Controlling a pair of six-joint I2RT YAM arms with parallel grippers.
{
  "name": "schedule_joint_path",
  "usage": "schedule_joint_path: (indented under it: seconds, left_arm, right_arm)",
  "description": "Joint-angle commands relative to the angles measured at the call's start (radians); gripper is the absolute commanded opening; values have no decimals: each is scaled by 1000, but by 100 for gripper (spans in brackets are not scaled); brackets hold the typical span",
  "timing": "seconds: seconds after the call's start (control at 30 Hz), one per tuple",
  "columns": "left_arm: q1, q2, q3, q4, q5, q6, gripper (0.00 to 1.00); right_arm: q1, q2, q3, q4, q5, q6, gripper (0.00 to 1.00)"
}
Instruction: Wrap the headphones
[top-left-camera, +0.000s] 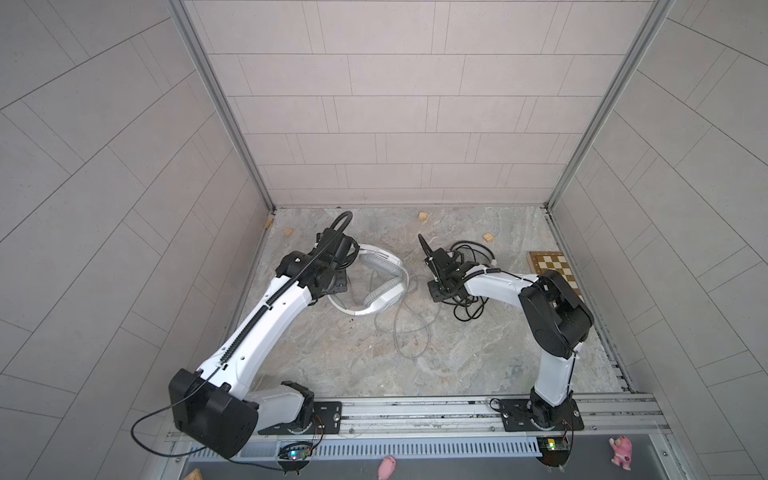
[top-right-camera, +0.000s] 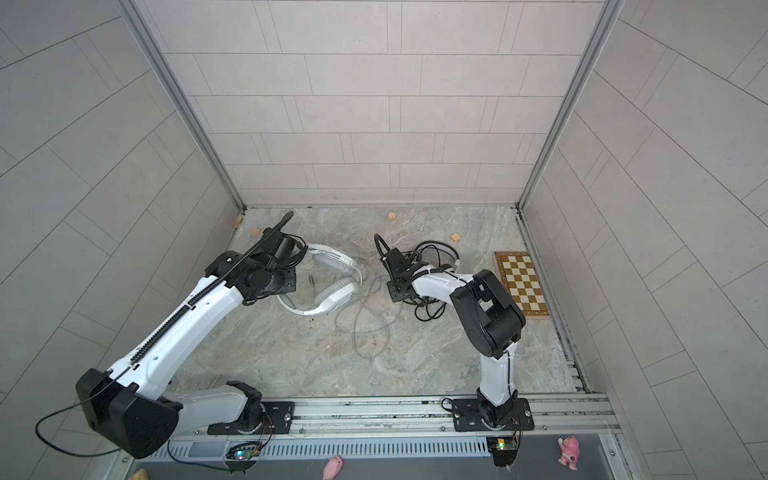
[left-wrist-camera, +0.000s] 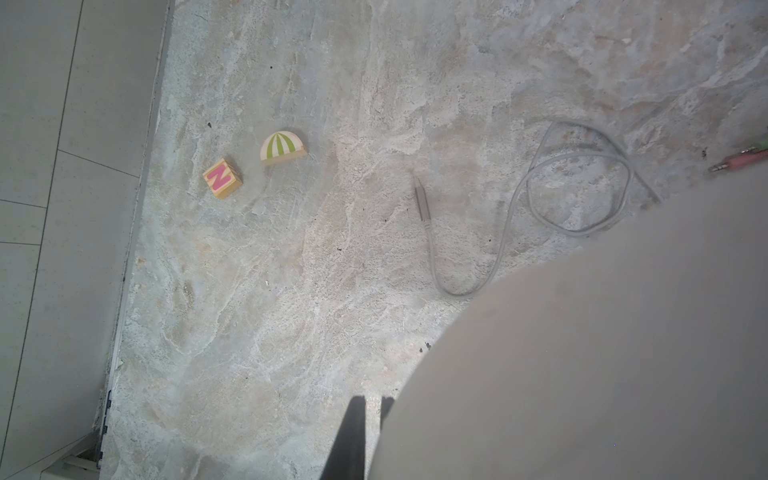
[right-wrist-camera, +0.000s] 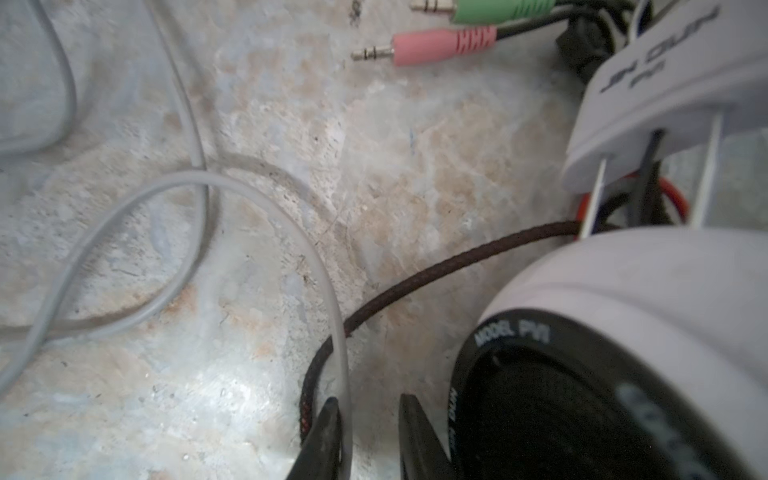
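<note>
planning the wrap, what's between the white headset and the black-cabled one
Loose loops of grey cable in both top views; the right gripper sits among them.

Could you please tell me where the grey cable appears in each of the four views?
In a top view: grey cable loops at centre, below the white headset.
In a top view: the same loops, left of centre, below the headset.
Left wrist: curls right of centre.
Right wrist: arches across the left half.
Landmark: pink plug, clear in both wrist views only.
</note>
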Motion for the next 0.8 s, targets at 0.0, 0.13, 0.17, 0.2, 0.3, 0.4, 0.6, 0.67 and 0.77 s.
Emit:
schedule_joint_path:
  seconds: [0.0, 0.13, 0.17, 0.2, 0.3, 0.4, 0.6, 0.67, 0.77]
  left_arm:
    - [4, -12, 22, 22, 11, -2, 0]
    - [5, -18, 20, 23, 13, -7, 0]
    - [5, -18, 19, 23, 13, -7, 0]
    - [5, -17, 21, 22, 14, -6, 0]
    - [5, -13, 25, 16, 13, -3, 0]
    - [5, -20, 22, 18, 11, -5, 0]
    - [6, -17, 23, 23, 39, 5, 0]
    - [4, -18, 21, 29, 67, 18, 0]
    - [4, -16, 22, 40, 136, 37, 0]
  right_arm:
    - [-3, 26, -16, 22, -33, 20, 26]
    - [-1, 48, -24, 45, -94, 28, 19]
    - [-2, 50, -22, 47, -103, 28, 16]
    - [-1, 50, -24, 49, -110, 29, 13]
    - [-1, 33, -32, 56, -100, 31, 9]
    - [-3, -6, -28, 37, -76, 26, 6]
    - [-5, -150, 36, -83, 8, -27, 6]
    - [-5, -198, 79, -137, 30, -48, 6]
    - [-5, -263, 146, -198, 50, -85, 6]
